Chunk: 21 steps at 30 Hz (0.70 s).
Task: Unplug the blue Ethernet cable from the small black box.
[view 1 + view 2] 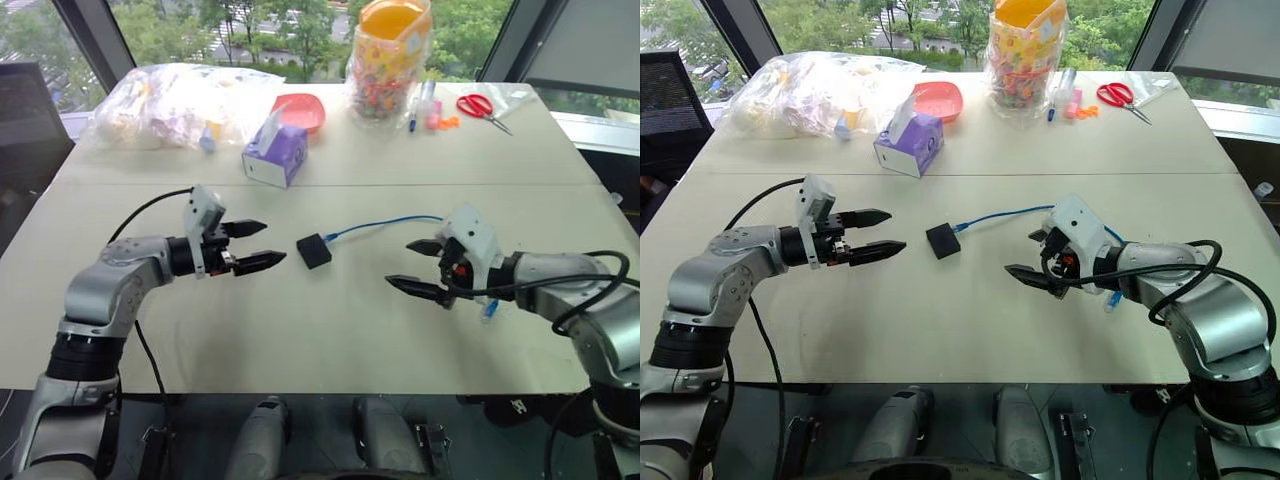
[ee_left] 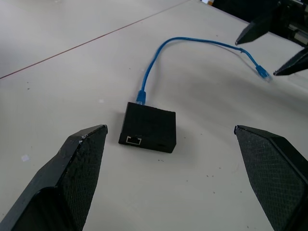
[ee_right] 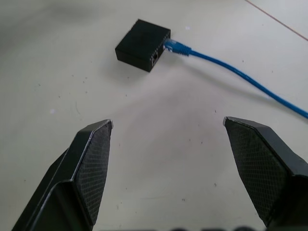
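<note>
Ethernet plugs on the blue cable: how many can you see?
2. One is seated in the small black box; the other lies loose on the table near the right gripper.

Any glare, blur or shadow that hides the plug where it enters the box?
Left wrist view: blue cable and black box sharp, evenly lit, faint shadow under the box. Right wrist view: plug joint clear, soft shadow beside the cable. Head views: bright windows behind, table free of glare.
</note>
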Available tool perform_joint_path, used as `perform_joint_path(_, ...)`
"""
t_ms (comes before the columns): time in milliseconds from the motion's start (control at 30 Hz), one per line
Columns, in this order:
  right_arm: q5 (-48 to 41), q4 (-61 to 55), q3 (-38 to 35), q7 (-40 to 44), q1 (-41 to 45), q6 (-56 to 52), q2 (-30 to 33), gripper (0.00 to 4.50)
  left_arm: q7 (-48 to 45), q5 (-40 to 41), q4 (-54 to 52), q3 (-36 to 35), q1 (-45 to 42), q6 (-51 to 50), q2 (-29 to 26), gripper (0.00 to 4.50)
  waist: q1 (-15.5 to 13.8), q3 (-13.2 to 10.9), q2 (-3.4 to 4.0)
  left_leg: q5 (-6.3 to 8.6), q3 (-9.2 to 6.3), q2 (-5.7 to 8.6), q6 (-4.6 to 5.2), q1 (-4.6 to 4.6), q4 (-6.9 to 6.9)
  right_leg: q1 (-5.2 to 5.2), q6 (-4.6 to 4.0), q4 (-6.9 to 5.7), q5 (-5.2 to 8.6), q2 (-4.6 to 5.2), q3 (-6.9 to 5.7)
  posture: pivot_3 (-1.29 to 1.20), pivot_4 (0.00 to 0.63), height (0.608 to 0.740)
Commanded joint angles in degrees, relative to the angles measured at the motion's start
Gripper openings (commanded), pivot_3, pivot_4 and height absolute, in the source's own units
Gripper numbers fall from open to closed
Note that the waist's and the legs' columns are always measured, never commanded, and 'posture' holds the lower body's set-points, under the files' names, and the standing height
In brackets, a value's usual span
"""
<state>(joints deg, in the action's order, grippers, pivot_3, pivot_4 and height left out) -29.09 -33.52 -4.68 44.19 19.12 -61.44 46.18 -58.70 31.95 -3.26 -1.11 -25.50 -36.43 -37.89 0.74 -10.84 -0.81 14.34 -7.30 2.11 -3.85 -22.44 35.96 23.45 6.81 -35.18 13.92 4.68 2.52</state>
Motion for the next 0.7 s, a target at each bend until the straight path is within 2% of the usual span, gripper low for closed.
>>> perform_joint_path(33,-1.77,-0.64,-0.99,0.4,1.86,-0.24,1.22,3.87,-1.51,0.75,-1.15,-0.62,-0.91,0.29,-0.83,4.45,-0.03,-0.02,-0.01,0.0,0.0,0.0,0.0,0.0,0.0,0.0,0.0,0.0,0.0,0.0,0.0,0.0,0.15,0.74)
perform_joint_path(433,-2.26,2.45,0.88,2.07,4.97,1.82,4.88,3.87,-1.62,0.02,-1.69,-0.44,-0.96,0.03,-0.92,4.45,0.04,-0.13,-0.05,0.0,0.01,0.0,0.0,0.0,0.04,0.01,0.14,-0.01,-0.09,0.01,0.01,0.0,0.15,0.74)
perform_joint_path(700,0.75,9.09,6.46,5.1,10.83,7.26,5.78,3.87,-1.27,0.12,-2.01,-0.62,-1.05,-0.06,-0.78,4.45,0.19,-0.15,-0.04,0.0,0.02,0.0,0.0,0.0,0.06,0.01,0.14,-0.02,-0.09,0.0,0.01,0.0,0.15,0.74)
